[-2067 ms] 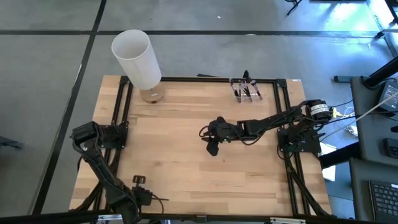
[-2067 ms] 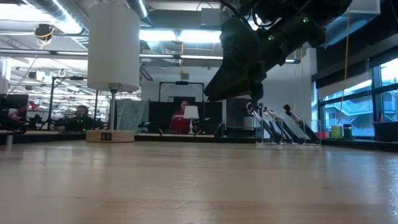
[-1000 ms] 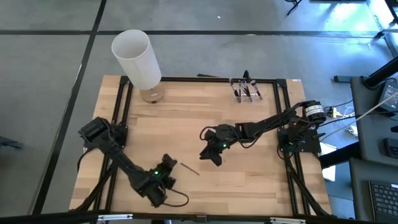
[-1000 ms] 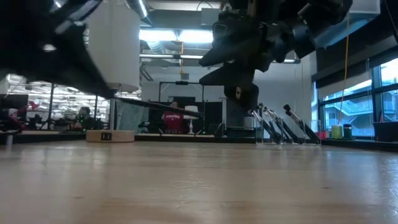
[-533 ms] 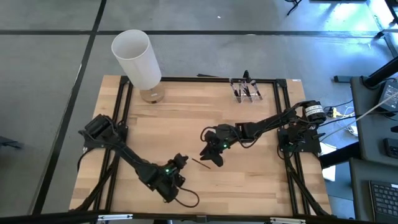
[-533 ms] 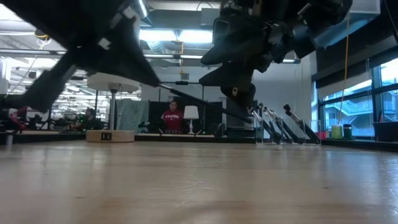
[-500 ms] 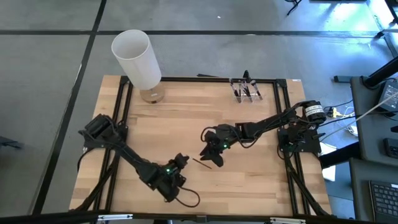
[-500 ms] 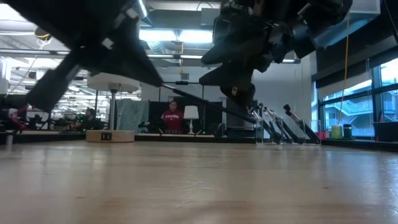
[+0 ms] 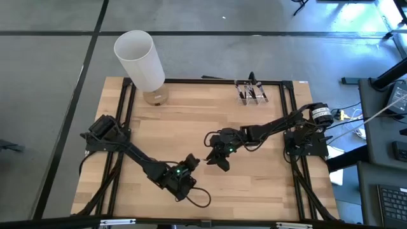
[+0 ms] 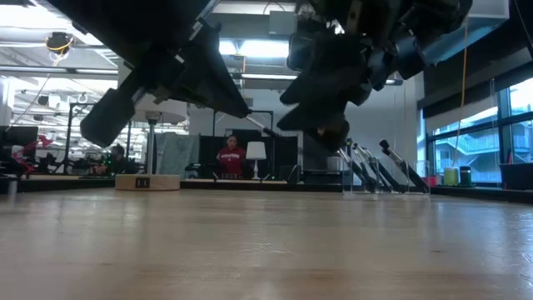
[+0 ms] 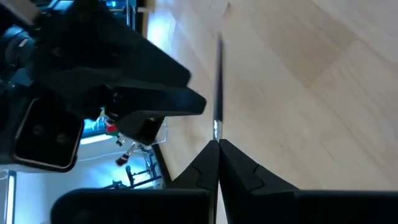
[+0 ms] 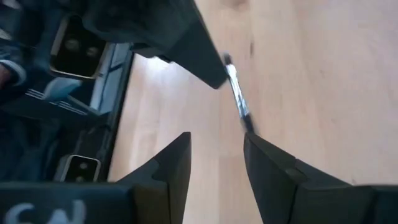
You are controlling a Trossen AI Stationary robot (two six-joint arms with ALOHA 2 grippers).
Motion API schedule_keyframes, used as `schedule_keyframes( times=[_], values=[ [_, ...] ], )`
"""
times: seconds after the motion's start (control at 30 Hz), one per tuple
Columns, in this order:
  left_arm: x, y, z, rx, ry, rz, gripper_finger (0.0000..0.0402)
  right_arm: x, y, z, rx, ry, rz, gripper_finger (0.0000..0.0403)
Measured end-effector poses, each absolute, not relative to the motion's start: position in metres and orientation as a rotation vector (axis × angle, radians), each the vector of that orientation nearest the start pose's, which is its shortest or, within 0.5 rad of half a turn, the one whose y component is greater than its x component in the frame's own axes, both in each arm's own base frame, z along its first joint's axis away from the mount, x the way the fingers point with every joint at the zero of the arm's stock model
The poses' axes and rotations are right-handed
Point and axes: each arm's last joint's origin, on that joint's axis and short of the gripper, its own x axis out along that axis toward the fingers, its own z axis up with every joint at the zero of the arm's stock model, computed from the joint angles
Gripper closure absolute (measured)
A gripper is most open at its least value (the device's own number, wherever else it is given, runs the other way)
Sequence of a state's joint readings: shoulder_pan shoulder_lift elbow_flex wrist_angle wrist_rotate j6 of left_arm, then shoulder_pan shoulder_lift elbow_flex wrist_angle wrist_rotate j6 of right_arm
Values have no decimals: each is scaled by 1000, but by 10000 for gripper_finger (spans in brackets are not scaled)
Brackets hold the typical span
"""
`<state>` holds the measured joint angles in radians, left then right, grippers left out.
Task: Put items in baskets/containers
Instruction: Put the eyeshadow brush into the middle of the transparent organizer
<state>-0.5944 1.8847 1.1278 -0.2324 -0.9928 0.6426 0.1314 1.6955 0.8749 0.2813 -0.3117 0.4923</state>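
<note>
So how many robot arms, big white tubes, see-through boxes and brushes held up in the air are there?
Robot arms: 2, with the left end effector and the right end effector
White tube: 1
Clear box: 1
Brush held up: 1, pinched in the left end effector
Total: 5
The brushes standing in the clear box are too bunched to count.

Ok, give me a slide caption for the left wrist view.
Left gripper holds out a brush toward the open right gripper.
</note>
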Motion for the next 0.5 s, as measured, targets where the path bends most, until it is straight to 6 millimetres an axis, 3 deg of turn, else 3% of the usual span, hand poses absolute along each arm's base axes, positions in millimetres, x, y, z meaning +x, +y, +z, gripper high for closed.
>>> schedule_keyframes(
  times=[0.27, 0.5],
  values=[
    [322, -178, 160, 1304, 833, 152, 398, 342, 51, 177, 419, 615, 210, 256],
    [321, -177, 161, 1218, 821, 230, 398, 341, 45, 173, 129, 604, 74, 256]
  ],
)
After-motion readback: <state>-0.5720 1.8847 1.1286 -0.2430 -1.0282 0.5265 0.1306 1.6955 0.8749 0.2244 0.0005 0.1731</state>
